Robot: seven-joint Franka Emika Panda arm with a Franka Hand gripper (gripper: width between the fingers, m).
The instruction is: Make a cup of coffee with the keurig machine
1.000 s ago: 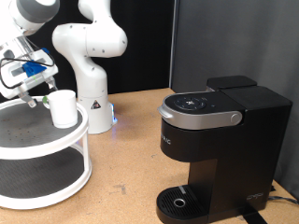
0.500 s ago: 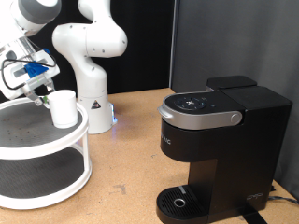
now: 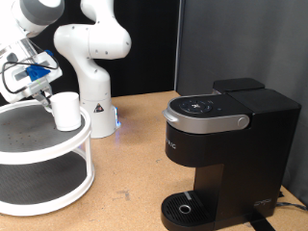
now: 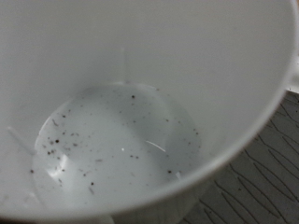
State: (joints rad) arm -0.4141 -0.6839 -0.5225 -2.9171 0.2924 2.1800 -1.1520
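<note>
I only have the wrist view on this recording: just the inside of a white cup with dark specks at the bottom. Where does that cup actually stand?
Observer: The cup stands on the top tier of a round white two-tier stand, at the exterior view's left.
Operator: And the gripper?
Observer: The gripper is right at the cup's rim, on its left side in the exterior view; whether the fingers are closed on it I cannot tell.
Operator: Is the machine anywhere near?
Observer: The keurig machine stands well apart at the exterior view's right, on the wooden table, its lid down.
Operator: Anything under its spout?
Observer: No, the round drip tray is bare.
</note>
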